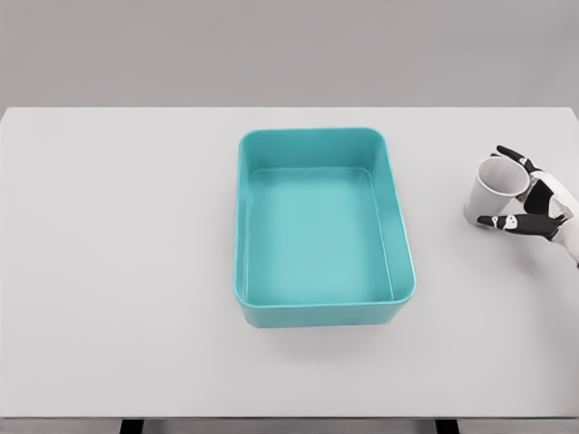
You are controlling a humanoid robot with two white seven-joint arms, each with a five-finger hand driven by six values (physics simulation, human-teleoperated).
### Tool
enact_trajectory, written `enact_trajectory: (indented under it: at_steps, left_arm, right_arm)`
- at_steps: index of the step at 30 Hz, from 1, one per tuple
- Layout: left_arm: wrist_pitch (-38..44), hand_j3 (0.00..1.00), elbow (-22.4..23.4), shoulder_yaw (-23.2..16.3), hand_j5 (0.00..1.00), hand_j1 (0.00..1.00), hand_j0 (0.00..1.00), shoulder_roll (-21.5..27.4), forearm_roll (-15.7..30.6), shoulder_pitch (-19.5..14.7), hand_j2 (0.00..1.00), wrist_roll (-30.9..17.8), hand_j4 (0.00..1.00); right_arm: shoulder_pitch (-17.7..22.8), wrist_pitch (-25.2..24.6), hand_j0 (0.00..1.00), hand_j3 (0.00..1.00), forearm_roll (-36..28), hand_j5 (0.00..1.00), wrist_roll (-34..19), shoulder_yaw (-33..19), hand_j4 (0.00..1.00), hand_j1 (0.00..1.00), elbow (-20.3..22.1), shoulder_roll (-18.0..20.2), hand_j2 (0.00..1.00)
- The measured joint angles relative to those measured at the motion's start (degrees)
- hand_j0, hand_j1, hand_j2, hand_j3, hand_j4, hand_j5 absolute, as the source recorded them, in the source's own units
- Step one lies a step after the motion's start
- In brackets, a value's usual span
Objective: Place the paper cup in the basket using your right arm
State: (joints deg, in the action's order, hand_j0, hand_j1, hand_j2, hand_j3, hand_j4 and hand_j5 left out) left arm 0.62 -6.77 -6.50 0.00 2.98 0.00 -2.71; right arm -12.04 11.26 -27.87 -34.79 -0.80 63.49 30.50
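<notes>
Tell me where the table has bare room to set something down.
The table is bare left of the teal basket and along the front edge. The strip between basket and paper cup is narrower. It's crowded by the cup, where the right hand grips it.

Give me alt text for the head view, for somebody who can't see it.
The robot's right hand wraps around a white paper cup, which tilts slightly near the right edge of a white table. A teal rectangular basket with nothing inside sits at the table's middle, apart from the cup. The left arm is out of view.
</notes>
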Motion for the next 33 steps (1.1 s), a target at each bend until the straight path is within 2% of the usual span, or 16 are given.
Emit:
enact_trajectory:
  at_steps: [1, 3, 6, 8, 19, 33]
  left_arm:
    - [0.00, 1.00, 0.00, 0.00, 1.00, 1.00, 1.00, 0.00, 0.00, 0.00, 1.00, 0.00, 1.00]
    - [0.00, 1.00, -0.01, 0.00, 1.00, 1.00, 1.00, 0.00, 0.00, 0.00, 1.00, 0.00, 1.00]
    - [0.00, 1.00, 0.00, -0.01, 1.00, 1.00, 1.00, 0.00, 0.00, 0.00, 1.00, 0.00, 1.00]
    - [0.01, 1.00, 0.00, -0.01, 1.00, 1.00, 1.00, 0.00, 0.00, 0.00, 1.00, 0.00, 1.00]
    - [0.00, 1.00, 0.00, 0.00, 1.00, 1.00, 1.00, 0.00, 0.00, 0.00, 1.00, 0.00, 1.00]
    - [-0.01, 1.00, 0.00, -0.01, 1.00, 1.00, 1.00, 0.00, 0.00, 0.00, 1.00, 0.00, 1.00]
  right_arm:
    - [-0.09, -0.07, 0.99, 0.99, 0.18, 0.99, 0.04, 0.01, 0.99, 0.99, 0.00, 0.00, 0.99]
    - [-0.09, -0.20, 0.83, 0.83, 0.31, 0.83, 0.13, -0.03, 0.83, 0.83, 0.02, 0.02, 0.83]
    - [-0.18, -0.26, 0.65, 0.65, 0.70, 0.65, 0.27, -0.03, 0.65, 0.65, 0.02, -0.02, 0.65]
    - [-0.18, -0.24, 0.60, 0.60, 0.88, 0.60, 0.15, 0.01, 0.60, 0.60, 0.03, -0.06, 0.60]
    - [-0.18, 0.06, 0.53, 0.53, 2.76, 0.53, -0.56, 0.12, 0.53, 0.53, 0.78, 0.15, 0.53]
    - [-0.53, 0.44, 0.48, 0.48, 4.28, 0.48, -0.23, -0.01, 0.48, 0.48, 7.39, 1.65, 0.48]
